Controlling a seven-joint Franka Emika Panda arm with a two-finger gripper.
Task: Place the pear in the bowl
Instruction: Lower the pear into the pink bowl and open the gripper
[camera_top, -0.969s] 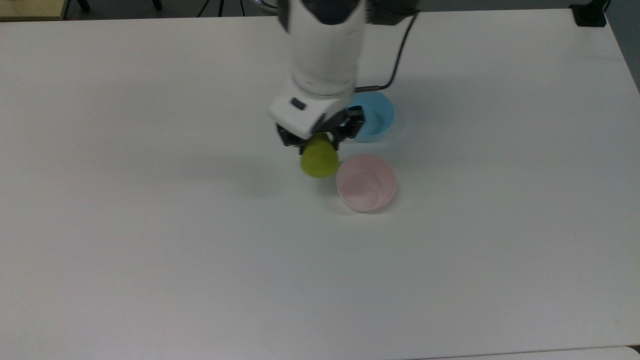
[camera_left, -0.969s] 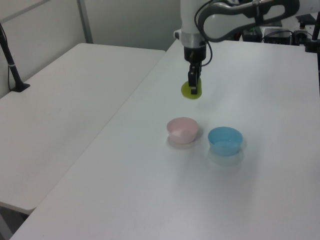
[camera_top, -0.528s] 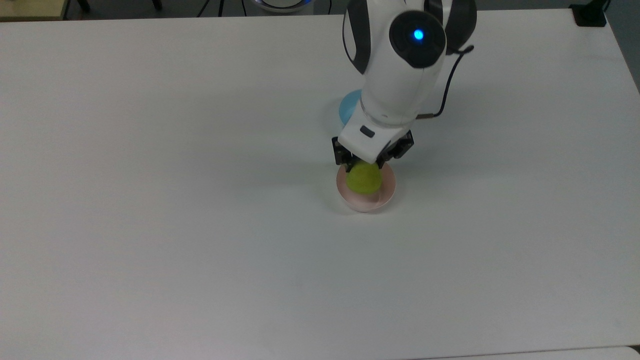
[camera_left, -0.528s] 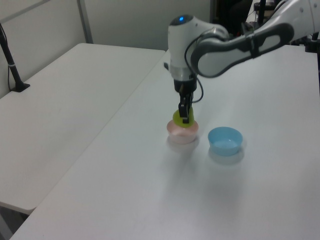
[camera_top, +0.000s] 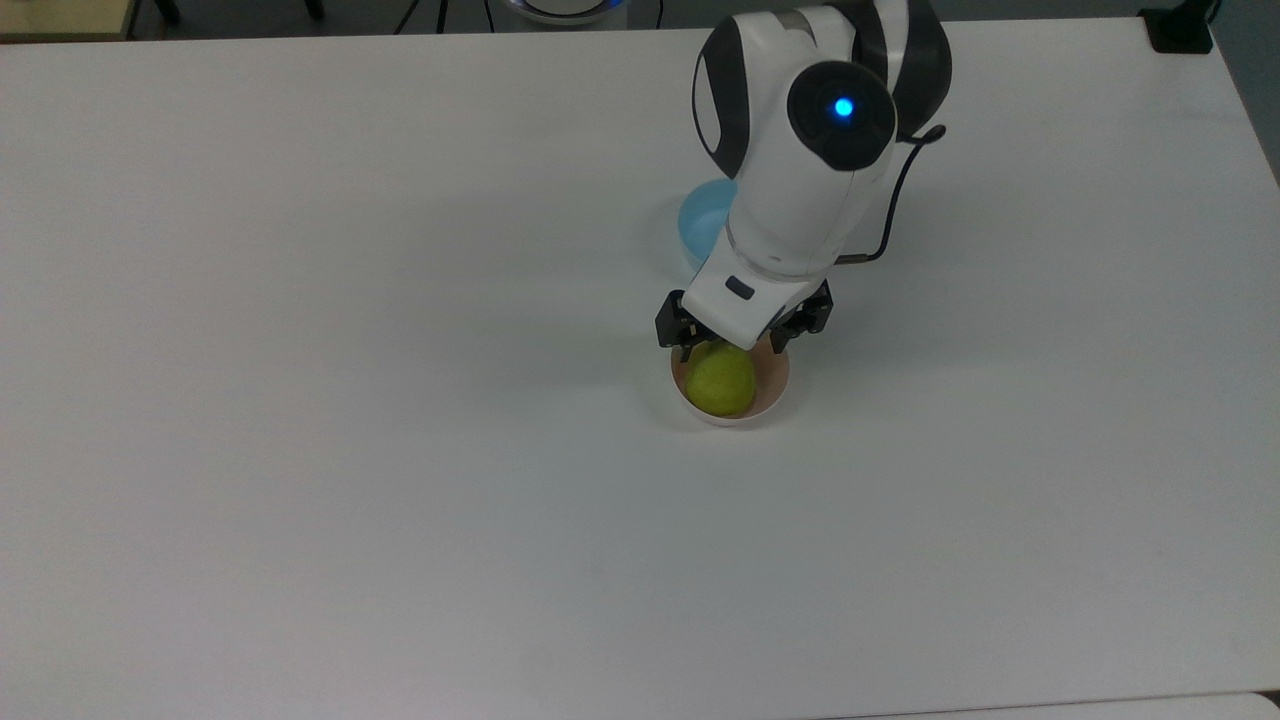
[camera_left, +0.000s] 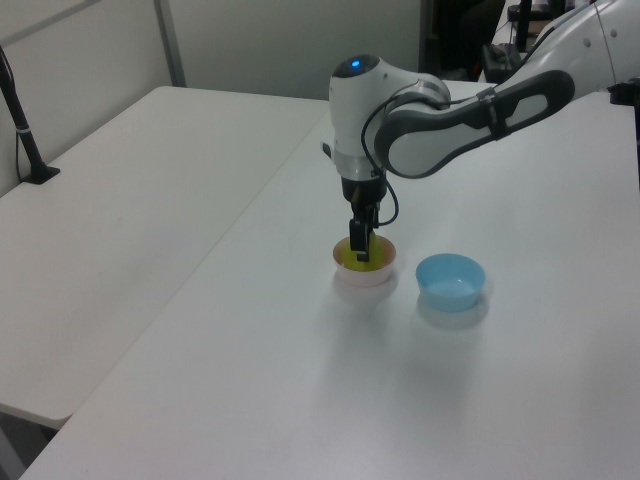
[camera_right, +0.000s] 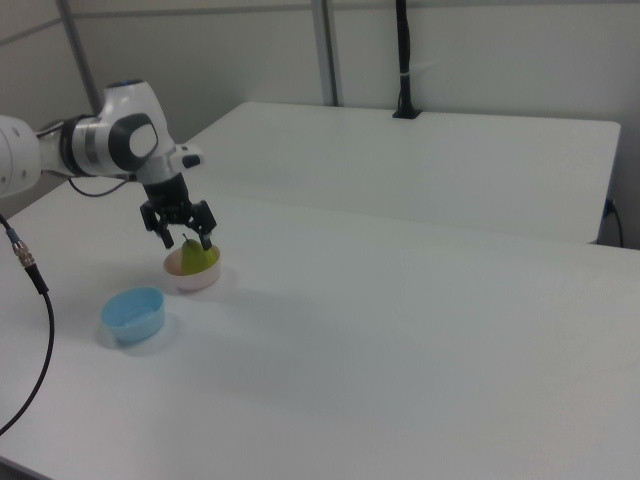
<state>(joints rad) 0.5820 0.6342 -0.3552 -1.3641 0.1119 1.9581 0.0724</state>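
The yellow-green pear (camera_top: 720, 382) (camera_left: 358, 256) (camera_right: 197, 257) lies inside the pale pink bowl (camera_top: 776, 393) (camera_left: 366, 278) (camera_right: 196, 283), which stands on the white table. My gripper (camera_top: 730, 346) (camera_left: 358, 243) (camera_right: 186, 240) hangs just over the bowl, pointing down. It is open, with one finger on each side of the pear's upper end and clear of it. In the top view the arm covers the far rim of the bowl.
A light blue bowl (camera_top: 700, 226) (camera_left: 450, 281) (camera_right: 133, 316) stands close beside the pink one, partly under the arm in the top view. A second white table (camera_left: 130, 180) adjoins this one, carrying a black post (camera_left: 25, 140) (camera_right: 403, 60). A black cable (camera_right: 30, 300) hangs at the right view's left.
The gripper carried the pear from beside the pink bowl to over it, came down and opened. The pear now rests in the bowl.
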